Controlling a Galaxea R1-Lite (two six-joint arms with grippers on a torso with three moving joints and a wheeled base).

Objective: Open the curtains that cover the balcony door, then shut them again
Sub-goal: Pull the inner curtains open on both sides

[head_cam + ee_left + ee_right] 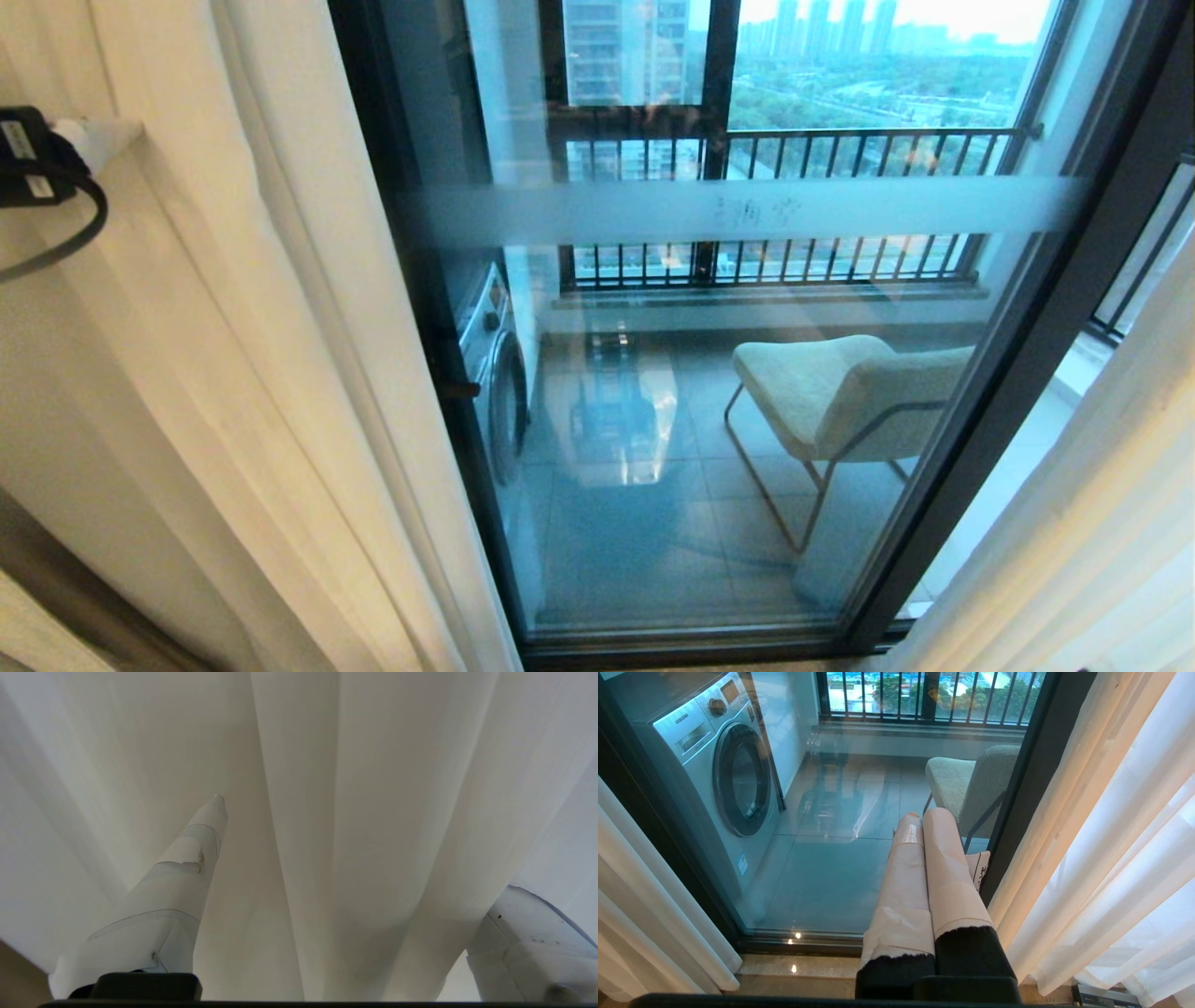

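At the left curtain point(233, 373), the left claw point(355, 868) gapes wide astride a pleat; closing late or shallow, it could slip off, while the right claw point(924, 830) hangs shut.

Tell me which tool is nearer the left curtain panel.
Left. The left tool straddles the left curtain panel's pleats, open; the right tool hangs shut before the balcony door.
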